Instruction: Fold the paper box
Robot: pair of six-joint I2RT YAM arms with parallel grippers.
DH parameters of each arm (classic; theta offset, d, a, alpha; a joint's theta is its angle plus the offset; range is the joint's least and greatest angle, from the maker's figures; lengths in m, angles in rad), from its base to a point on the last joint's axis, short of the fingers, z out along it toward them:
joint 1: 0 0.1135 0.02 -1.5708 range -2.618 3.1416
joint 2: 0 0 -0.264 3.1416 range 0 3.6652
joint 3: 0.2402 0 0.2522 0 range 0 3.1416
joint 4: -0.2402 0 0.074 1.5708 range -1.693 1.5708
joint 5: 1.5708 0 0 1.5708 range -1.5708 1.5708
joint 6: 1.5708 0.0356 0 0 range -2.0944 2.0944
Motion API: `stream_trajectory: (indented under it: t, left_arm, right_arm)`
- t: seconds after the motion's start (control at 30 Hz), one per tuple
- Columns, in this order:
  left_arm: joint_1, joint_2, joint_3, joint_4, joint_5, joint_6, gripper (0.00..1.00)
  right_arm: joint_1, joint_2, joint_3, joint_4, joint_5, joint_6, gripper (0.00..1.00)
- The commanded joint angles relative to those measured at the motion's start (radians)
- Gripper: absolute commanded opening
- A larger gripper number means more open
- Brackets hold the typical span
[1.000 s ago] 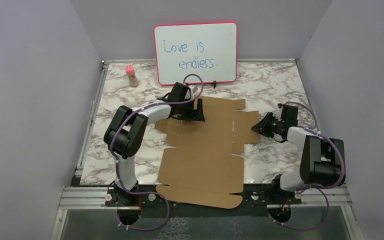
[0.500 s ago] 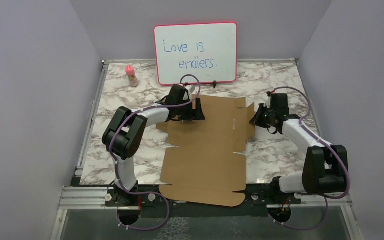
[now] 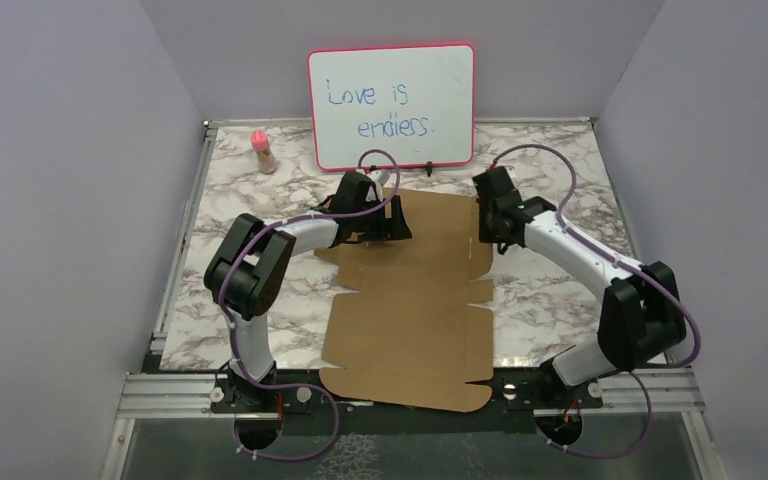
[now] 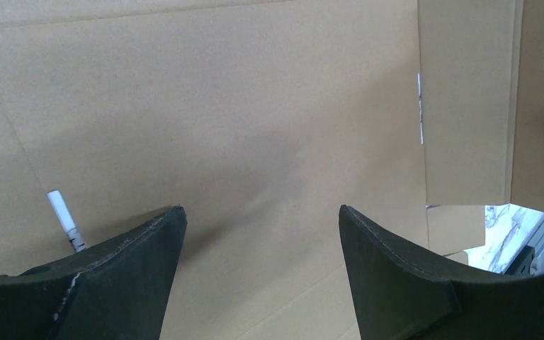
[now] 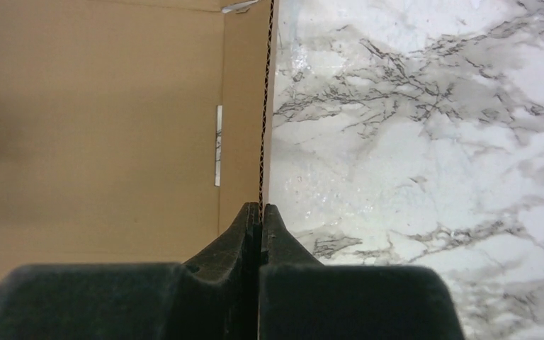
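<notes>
The paper box (image 3: 410, 300) is a flat brown die-cut cardboard sheet in the middle of the table, its near end over the front edge. Its right side flap (image 3: 484, 238) stands upright, seen edge-on as a thin line (image 5: 263, 106) in the right wrist view. My right gripper (image 5: 260, 207) is shut on that flap's edge, (image 3: 495, 225) in the top view. My left gripper (image 3: 392, 222) rests over the far left part of the sheet, open, its fingers (image 4: 138, 262) spread just above bare cardboard (image 4: 255, 127) with nothing between them.
A red-framed whiteboard (image 3: 392, 106) stands at the back. A small pink-capped bottle (image 3: 262, 150) is at the far left corner. Marble tabletop (image 5: 425, 142) lies right of the raised flap. Grey walls enclose the table on both sides.
My right gripper closed on the right flap and swung it up and inward from flat to upright, moving toward the far centre. The left gripper barely moved.
</notes>
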Motion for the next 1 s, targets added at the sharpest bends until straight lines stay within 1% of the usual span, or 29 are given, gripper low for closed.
stream_trajectory:
  t: [0.0, 0.13, 0.23, 0.33, 0.47, 0.53, 0.63, 0.73, 0.83, 0.9, 0.97]
  left_arm:
    - [-0.015, 0.024, -0.058, -0.033, -0.008, -0.016, 0.81]
    - [-0.016, 0.02, -0.069, -0.012, -0.002, -0.026, 0.81]
    - [-0.017, 0.017, -0.077, 0.002, 0.0, -0.032, 0.81]
    - [-0.017, 0.017, -0.085, 0.016, 0.001, -0.039, 0.81]
    - [-0.017, 0.012, -0.105, 0.041, 0.002, -0.052, 0.81]
    - [-0.017, 0.009, -0.112, 0.047, 0.006, -0.058, 0.81]
    - [-0.017, 0.0, -0.118, 0.052, 0.008, -0.061, 0.81]
    - [-0.014, -0.026, -0.114, 0.038, -0.001, -0.058, 0.81]
    - [-0.006, -0.068, -0.104, 0.009, -0.017, -0.051, 0.82]
    - [0.002, -0.104, -0.099, -0.016, -0.034, -0.044, 0.82]
    - [0.009, -0.142, -0.092, -0.047, -0.056, -0.034, 0.83]
  right_arm:
    - [0.143, 0.135, 0.123, -0.207, 0.297, 0.08, 0.01]
    - [0.262, 0.263, 0.236, -0.331, 0.457, 0.153, 0.01]
    - [0.336, 0.372, 0.321, -0.43, 0.539, 0.22, 0.01]
    - [0.385, 0.454, 0.389, -0.494, 0.569, 0.263, 0.01]
    - [0.426, 0.511, 0.434, -0.501, 0.554, 0.276, 0.01]
    - [0.435, 0.518, 0.445, -0.498, 0.544, 0.273, 0.02]
    - [0.438, 0.495, 0.454, -0.486, 0.532, 0.257, 0.06]
    - [0.437, 0.441, 0.442, -0.46, 0.533, 0.23, 0.15]
    - [0.432, 0.369, 0.417, -0.421, 0.526, 0.187, 0.26]
    - [0.414, 0.319, 0.394, -0.374, 0.493, 0.135, 0.31]
    - [0.377, 0.263, 0.355, -0.292, 0.425, 0.063, 0.36]
